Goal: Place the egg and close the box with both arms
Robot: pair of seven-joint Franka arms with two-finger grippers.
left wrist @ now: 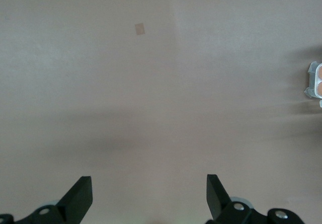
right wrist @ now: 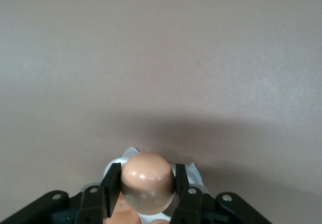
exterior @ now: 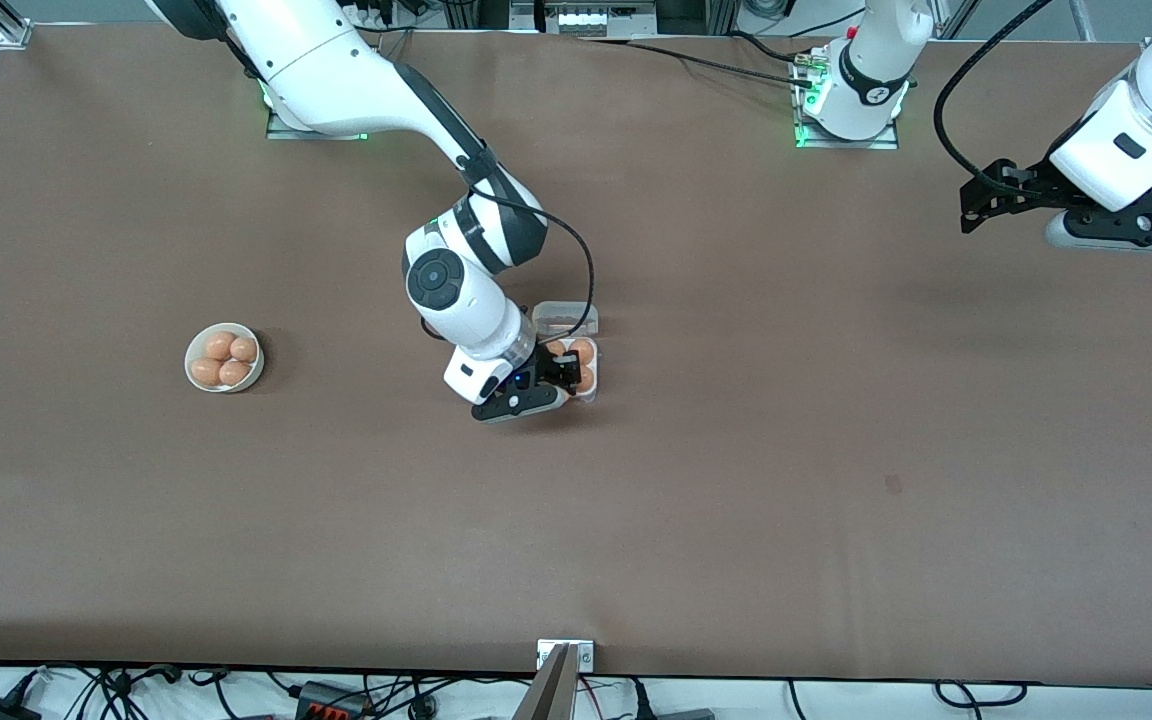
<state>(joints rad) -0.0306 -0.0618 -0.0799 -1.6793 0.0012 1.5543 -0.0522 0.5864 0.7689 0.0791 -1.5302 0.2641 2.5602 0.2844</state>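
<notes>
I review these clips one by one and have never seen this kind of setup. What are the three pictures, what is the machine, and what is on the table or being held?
These are two white robot arms bolted along one edge of a brown table. The wide picture looks down from a high camera facing them; the other two come from cameras on each arm's wrist.

The right gripper is over the box, a small egg carton with its clear lid open, and its fingers are shut on a brown egg. Other eggs already sit in the carton.

The left gripper waits in the air, open and holding nothing, at the left arm's end of the table.

A white bowl holding four more eggs sits toward the right arm's end.
</notes>
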